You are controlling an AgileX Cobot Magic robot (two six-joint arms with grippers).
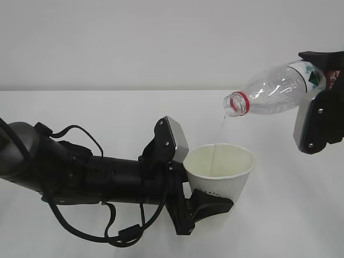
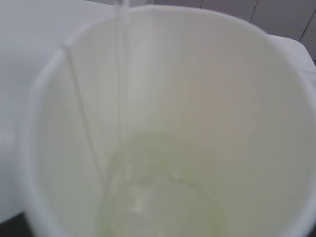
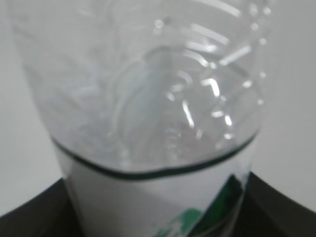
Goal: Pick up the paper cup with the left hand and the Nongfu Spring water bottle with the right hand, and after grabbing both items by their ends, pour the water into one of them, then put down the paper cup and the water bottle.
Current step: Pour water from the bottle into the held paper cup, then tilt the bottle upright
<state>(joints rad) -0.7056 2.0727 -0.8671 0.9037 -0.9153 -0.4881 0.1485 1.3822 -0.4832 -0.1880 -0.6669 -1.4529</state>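
My left gripper (image 1: 211,200) is shut on the lower part of the paper cup (image 1: 221,171), which it holds upright above the table. In the left wrist view the cup's cream inside (image 2: 212,98) fills the frame and hides the jaws. The Nongfu Spring water bottle (image 1: 274,88) lies tilted, its red-ringed mouth down-left over the cup. My right gripper (image 1: 318,91) is shut on the bottle's base end. A thin stream of water (image 1: 220,131) falls from the mouth into the cup, where a shallow pool (image 2: 158,195) lies. In the right wrist view the clear bottle (image 3: 148,89) rises between black jaws.
The white table (image 1: 80,113) spreads under both arms, with a plain pale wall (image 1: 134,43) behind it. The bulky black left arm (image 1: 80,172) with looping cables reaches in from the left edge.
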